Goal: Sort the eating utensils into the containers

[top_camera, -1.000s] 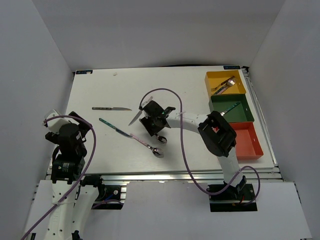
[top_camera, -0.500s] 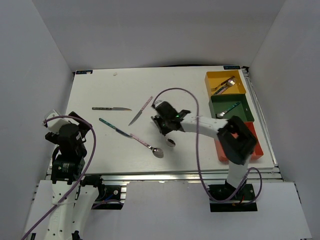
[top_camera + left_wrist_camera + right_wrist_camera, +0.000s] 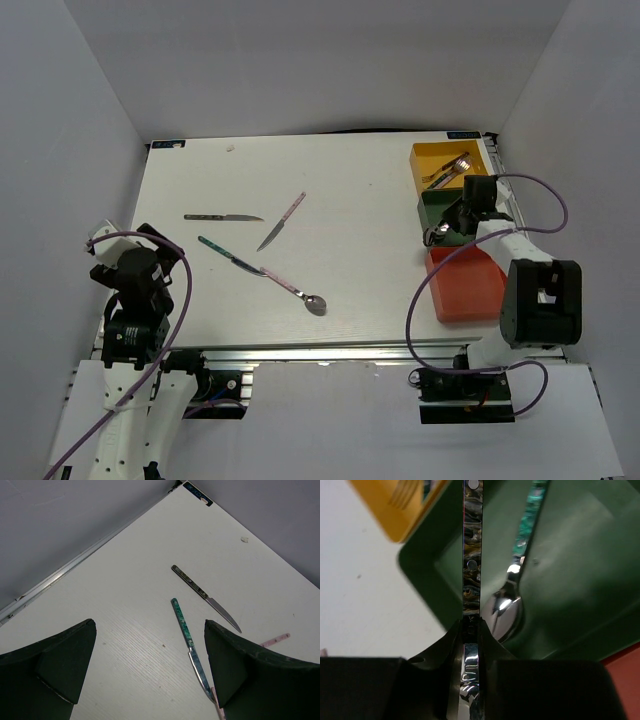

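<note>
The right gripper (image 3: 471, 632) hangs over the near-left corner of the dark green square plastic bin (image 3: 580, 580). Its fingers (image 3: 437, 647) are pinched narrow on a slim metal utensil with a dark marbled handle (image 3: 471, 555). The handle reaches out over the bin, and the wrist view does not show its head. Inside the green bin lies a teal-handled silver spoon (image 3: 509, 605). Beyond it, the yellow square plastic bin (image 3: 425, 155) holds silver forks (image 3: 450, 170), and the red-orange square plastic bin (image 3: 470, 290) sits on the near side against the green one. The left gripper (image 3: 150, 627) hovers at the near-left edge of the white tabletop (image 3: 360, 190), its fingers spread wide and holding nothing. On the tabletop lie a dark-patterned-handled knife (image 3: 222, 217), a pink-handled knife (image 3: 282, 221), and a teal-handled knife (image 3: 228, 254) end to end with a pink-handled spoon (image 3: 297, 293).
</note>
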`<state>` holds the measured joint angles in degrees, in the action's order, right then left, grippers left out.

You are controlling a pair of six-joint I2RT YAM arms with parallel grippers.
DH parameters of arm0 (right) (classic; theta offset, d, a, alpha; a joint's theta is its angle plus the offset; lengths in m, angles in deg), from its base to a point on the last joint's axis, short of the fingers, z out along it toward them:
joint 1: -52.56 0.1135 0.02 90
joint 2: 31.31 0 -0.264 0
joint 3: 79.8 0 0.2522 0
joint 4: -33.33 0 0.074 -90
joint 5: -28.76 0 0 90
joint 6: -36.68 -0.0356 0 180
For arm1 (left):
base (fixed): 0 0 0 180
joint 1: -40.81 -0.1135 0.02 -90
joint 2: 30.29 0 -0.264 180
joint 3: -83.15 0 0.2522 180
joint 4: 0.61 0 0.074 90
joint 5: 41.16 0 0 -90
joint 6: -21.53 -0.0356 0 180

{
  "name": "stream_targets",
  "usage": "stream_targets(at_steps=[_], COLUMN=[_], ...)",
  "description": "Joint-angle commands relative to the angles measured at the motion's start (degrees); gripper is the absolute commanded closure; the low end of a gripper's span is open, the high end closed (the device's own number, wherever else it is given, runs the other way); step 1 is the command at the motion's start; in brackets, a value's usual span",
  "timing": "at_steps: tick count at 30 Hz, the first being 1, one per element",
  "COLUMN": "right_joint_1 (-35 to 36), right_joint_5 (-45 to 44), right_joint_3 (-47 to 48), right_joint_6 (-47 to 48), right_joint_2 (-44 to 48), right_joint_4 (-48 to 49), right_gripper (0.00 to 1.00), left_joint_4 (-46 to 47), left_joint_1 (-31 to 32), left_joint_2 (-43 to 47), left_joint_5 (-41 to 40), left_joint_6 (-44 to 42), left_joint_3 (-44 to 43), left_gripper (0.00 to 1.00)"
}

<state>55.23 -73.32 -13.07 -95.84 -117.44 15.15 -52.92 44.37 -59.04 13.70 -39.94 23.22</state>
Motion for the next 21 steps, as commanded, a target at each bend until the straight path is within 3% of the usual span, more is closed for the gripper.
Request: stream_targets(at_steps=[1, 7, 8, 11, 13, 17, 21], right_joint_1=[-4.59, -8.21, -8.39, -8.39, -6.82, 2.31, 18.9], right_joint_5=[0.82, 3.11, 3.37, 4.34, 5.3, 7.14, 23.56], right_joint_3=[5.03, 7.58, 7.67, 8.11, 7.68, 6.98, 3.63], right_joint_6=[-3.01, -1.34, -0.99, 0.51, 2.09, 10.86, 27.55], right_joint_2=[-2.9, -5.1, -5.19, -3.97, -1.77, 2.36, 2.82], right_joint_4=[-1.11, -1.81, -1.81, -2.78, -2.52, -1.74, 3.46], right_gripper=[1.0, 0.97, 0.73, 0.28, 0.13, 0.11, 0.11], left_joint_4=[0.14, 0.05, 0.05, 0.05, 0.05, -0.04, -0.13], left_joint_1=[0.32, 0.4, 0.4, 0.4, 0.32, 0.32, 0.4], left_joint_2=[0.01, -0.25, -0.34, -0.43, -0.51, -0.69, -0.43], left_joint_5=[-0.11, -0.11, -0.11, -0.11, -0.02, -0.2, -0.37], left_joint_6=[0.03, 0.03, 0.03, 0.03, 0.03, 0.03, 0.21], left_joint_3=[0.38, 0.38, 0.38, 0.38, 0.29, 0.29, 0.29], left_gripper=[0.02, 0.02, 0.02, 0.02, 0.02, 0.02, 0.02])
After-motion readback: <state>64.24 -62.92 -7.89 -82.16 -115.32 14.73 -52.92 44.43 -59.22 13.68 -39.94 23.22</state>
